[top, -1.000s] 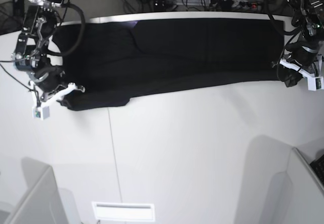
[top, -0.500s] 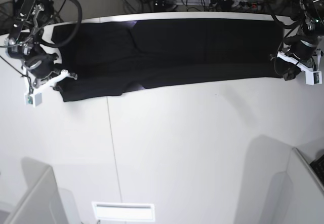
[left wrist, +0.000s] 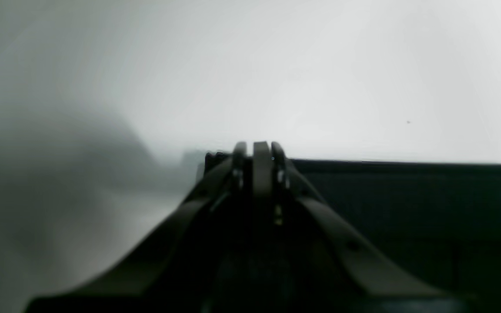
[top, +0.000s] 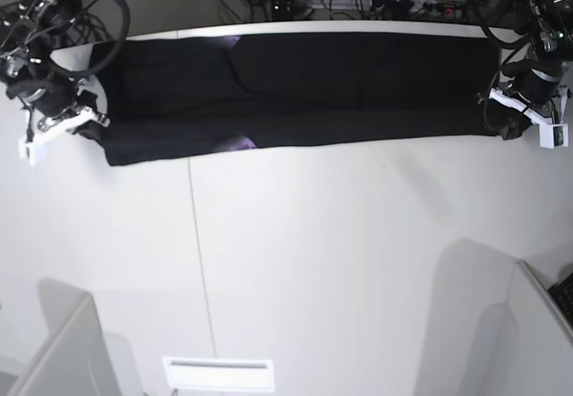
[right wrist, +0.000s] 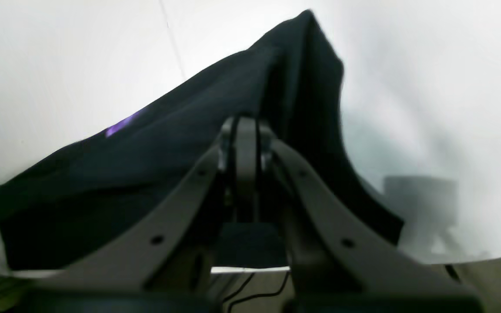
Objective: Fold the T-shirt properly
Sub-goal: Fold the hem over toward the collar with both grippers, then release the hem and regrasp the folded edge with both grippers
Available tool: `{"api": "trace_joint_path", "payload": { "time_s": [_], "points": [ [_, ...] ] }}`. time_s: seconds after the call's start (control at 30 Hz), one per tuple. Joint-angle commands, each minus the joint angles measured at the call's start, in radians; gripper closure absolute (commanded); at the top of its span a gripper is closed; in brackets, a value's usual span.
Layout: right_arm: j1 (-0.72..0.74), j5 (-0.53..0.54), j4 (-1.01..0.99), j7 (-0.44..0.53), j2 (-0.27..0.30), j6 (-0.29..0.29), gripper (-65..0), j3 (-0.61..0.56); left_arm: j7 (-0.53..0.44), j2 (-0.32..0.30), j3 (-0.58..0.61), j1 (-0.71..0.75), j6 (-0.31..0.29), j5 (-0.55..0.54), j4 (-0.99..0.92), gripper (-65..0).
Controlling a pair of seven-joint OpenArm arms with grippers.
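Base view: the T-shirt (top: pixel 304 87) lies stretched between the right gripper (top: pixel 89 120) and the left gripper (top: pixel 498 120).
Left wrist view: closed jaws pinch the cloth's corner (left wrist: pixel 215 158).
Right wrist view: closed jaws pinch cloth, which rises beyond the fingertips (right wrist: pixel 242 126).

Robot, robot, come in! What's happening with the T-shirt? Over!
Left gripper shut on T-shirt. Right gripper shut on its other end. Nothing in the way.

The left hand (left wrist: pixel 255 150), fingers together, pinches the black T-shirt (left wrist: pixel 407 200) edge.
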Motion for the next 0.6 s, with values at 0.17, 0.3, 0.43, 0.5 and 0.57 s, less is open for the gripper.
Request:
{"api": "trace_joint_path", "payload": {
  "time_s": [0.17,0.3,0.43,0.5,0.57],
  "points": [
    [-0.042,0.029,0.019,0.013,0.008,0.001,0.0,0.01,-0.02,-0.032,-0.002,0.033,-0.001,-0.009,0.02,0.0],
    [-0.07,0.029,0.019,0.013,-0.018,0.001,0.0,0.01,-0.02,-0.032,-0.005,0.047,-0.001,-0.008,0.02,0.0],
    [-0.097,0.026,0.017,0.017,-0.029,0.001,0.0,0.006,-0.02,-0.034,0.003,0.081,-0.001,-0.006,0.018,0.0],
    [-0.097,0.021,0.016,0.017,-0.035,0.001,0.0,0.01,-0.021,-0.032,0.003,0.098,-0.001,-0.006,0.018,0.0],
    [-0.099,0.019,0.014,0.017,-0.035,0.001,0.0,0.01,-0.023,-0.032,0.004,0.112,-0.001,-0.006,0.018,0.0]
  ]
}}
